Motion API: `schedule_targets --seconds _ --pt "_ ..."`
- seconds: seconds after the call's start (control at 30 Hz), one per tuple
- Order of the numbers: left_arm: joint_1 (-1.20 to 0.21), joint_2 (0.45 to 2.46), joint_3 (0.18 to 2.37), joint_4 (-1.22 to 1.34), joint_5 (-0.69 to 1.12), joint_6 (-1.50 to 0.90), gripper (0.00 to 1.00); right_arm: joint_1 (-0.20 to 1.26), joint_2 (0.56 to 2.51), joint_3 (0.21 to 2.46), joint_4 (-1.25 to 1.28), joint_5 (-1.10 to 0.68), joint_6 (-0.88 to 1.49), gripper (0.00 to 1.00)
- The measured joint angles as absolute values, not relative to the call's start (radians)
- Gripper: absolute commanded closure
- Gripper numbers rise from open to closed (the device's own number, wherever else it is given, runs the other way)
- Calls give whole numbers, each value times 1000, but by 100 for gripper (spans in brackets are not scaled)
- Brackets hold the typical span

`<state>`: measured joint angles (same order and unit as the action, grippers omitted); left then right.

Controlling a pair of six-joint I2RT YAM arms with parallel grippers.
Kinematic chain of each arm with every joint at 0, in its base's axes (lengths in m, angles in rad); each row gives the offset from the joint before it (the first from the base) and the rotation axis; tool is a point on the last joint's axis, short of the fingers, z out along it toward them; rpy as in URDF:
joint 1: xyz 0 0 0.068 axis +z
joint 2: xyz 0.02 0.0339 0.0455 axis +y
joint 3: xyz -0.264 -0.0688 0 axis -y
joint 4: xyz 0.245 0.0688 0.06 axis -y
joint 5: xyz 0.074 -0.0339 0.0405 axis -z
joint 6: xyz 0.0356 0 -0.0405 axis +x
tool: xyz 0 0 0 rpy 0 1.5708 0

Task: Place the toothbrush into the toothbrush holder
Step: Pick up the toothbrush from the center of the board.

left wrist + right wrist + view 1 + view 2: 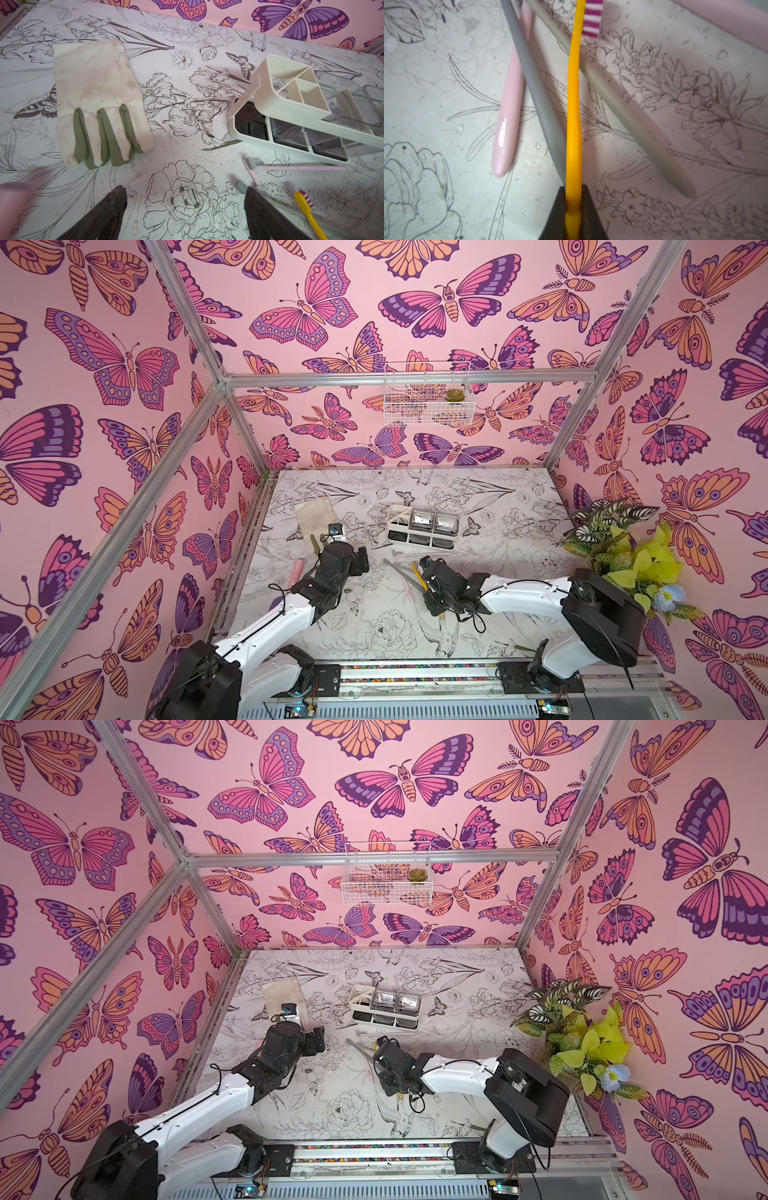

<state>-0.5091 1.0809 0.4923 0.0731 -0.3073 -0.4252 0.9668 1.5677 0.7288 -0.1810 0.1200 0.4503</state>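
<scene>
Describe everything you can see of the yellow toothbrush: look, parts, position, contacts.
The yellow toothbrush is slim, glossy plastic, slightly curved, with magenta-and-white striped bristles at its head. The right gripper is shut on its handle, pinching it from both sides. Its head points roughly toward the white holder. It crosses over a pale grey handle and runs beside a darker grey one. Whether it rests on the table or is lifted cannot be told.

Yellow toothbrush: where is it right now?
In a top view the yellow toothbrush is mid-table, just on the near side of the toothbrush holder, crossing a pale grey toothbrush, its handle clamped in the right gripper.
</scene>
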Motion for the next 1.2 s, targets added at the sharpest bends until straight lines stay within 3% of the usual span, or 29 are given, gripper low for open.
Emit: schedule_targets --seconds 0.4,0.73,0.97,1.2 --pt "-509 1086 492 73 -308 -428 11 968 1546 728 -221 142 452 100" --pt "-509 1163 501 72 -245 -427 10 968 1381 703 -235 138 464 100" --pt "-509 1230 542 69 -125 -416 15 969 1264 610 -190 150 464 100" --pt "-509 1245 575 110 112 -390 15 970 1309 608 -163 189 462 100"
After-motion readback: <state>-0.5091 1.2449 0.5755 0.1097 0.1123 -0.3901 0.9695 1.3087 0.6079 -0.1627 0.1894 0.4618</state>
